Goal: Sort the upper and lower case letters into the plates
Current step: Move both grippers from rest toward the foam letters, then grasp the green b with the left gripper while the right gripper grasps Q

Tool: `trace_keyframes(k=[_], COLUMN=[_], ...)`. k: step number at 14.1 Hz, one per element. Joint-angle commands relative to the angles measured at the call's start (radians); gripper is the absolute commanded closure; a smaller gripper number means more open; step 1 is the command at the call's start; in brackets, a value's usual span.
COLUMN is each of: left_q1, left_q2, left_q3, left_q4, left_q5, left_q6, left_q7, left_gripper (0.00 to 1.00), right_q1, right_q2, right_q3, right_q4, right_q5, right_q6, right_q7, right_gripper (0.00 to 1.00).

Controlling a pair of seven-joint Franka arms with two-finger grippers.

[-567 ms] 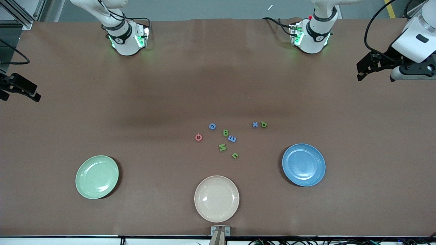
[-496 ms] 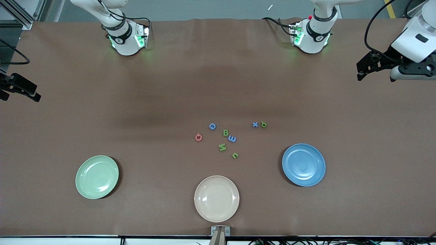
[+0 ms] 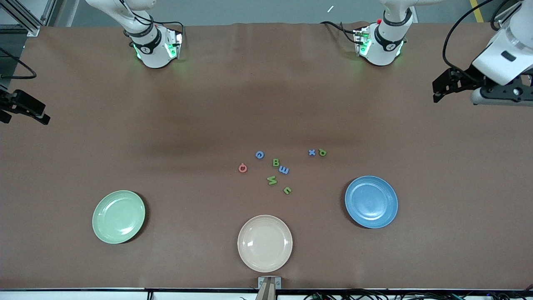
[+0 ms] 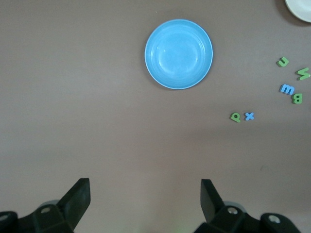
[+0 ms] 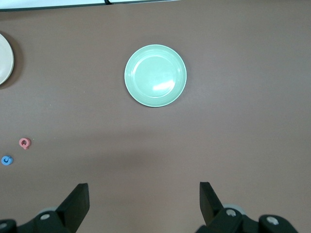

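— Grippers?
— Left gripper [image 4: 145, 194]: up over bare table at its own end, fingers wide apart, empty. Right gripper [image 5: 144, 196]: likewise, largely cut off in your front view.
— Letters [image 3: 275, 163]?
— Eight, mid-table; several too small to read. Green plate [image 3: 118, 216], blue plate [image 3: 371, 201] hold nothing. Beige plate [image 3: 265, 243] between, nearest camera.
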State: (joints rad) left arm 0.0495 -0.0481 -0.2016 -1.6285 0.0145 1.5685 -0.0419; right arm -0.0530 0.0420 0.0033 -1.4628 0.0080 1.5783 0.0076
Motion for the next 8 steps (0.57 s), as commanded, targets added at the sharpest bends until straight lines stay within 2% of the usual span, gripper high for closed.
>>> trace_keyframes(k=[1,4,6,8], left_q1=[-0.034,-0.118,-0.138,-0.17], left_q2=[0.117,0.192,0.212,0.208], left_q3=[-0.024,-0.032,-0.035,-0.035], left_q4=[0.041,-0.026,-0.129,-0.279], left_q5=[-0.01,0.001,0.001,0.001], left_q6=[0.005,0.118,0.268,0.486], left_q7=[-0.077,-0.287,-0.402,-0.492], left_gripper=[0.0,0.0,0.0,0.0], right_q1=[0.031,0.077,0.111,0.139], right_q2=[0.051,0.127,0.168,0.231], right_q3=[0.0,0.0,0.0,0.001], right_q4=[0.006,0.007,0.007,0.004], right_q5=[0.006,0.004,0.01,0.018], right_q6=[0.003,0.008,0.028,0.097], right_q7=[0.003,0.014,0.014,0.006], right_gripper=[0.0,0.0,0.0,0.0])
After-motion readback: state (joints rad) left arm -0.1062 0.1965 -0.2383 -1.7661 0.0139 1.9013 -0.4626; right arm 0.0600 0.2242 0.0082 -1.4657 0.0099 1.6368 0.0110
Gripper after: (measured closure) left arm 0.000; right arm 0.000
